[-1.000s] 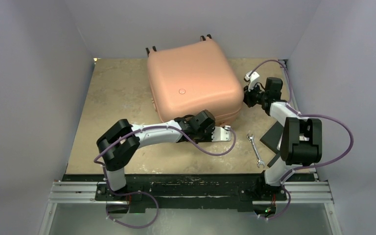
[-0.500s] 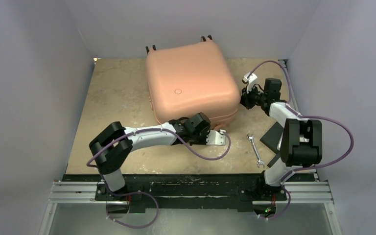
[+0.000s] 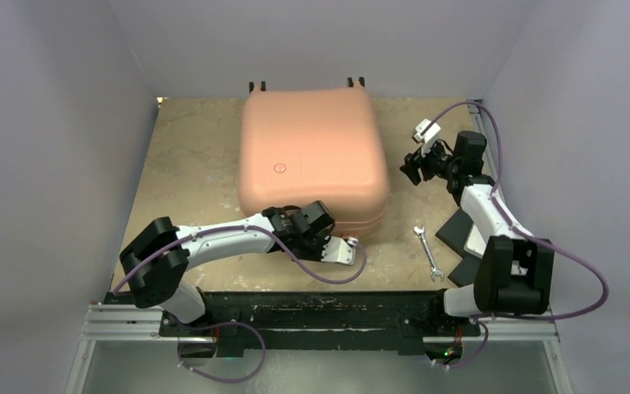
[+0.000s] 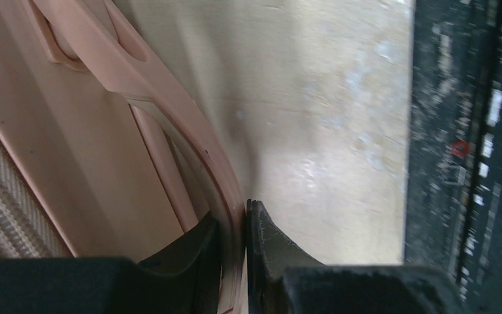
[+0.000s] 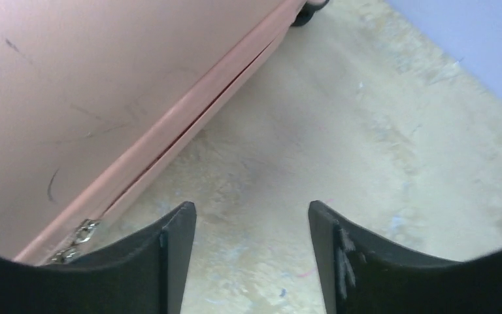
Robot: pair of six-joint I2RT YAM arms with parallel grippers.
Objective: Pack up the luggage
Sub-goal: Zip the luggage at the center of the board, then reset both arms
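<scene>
- Two grippers are working at the luggage (image 3: 312,152), which is lying closed and flat on the far middle of the table (image 3: 189,164), wheels toward the back wall.
- The left gripper (image 4: 244,216) is pinching the thin pink handle (image 4: 170,111) on the case's near edge, its fingers almost together with only the handle strip between them.
- The right gripper (image 5: 251,216) is hovering with its fingers apart and nothing between them, just beside the case's right side and near the zipper pulls (image 5: 78,239).
- The handle is looking slim and smooth, so a hard tug is risking it sliding out of the pinch.
- Pulling from one edge alone is threatening to swing the case round. Its near right corner is sitting near the wrench (image 3: 426,250) and not far from the black pads (image 3: 459,230), and could sweep them away.
- The lid is sitting shut, so lifting it is risking dragging the whole case instead, and the small pulls are offering the right fingers a poor target.
</scene>
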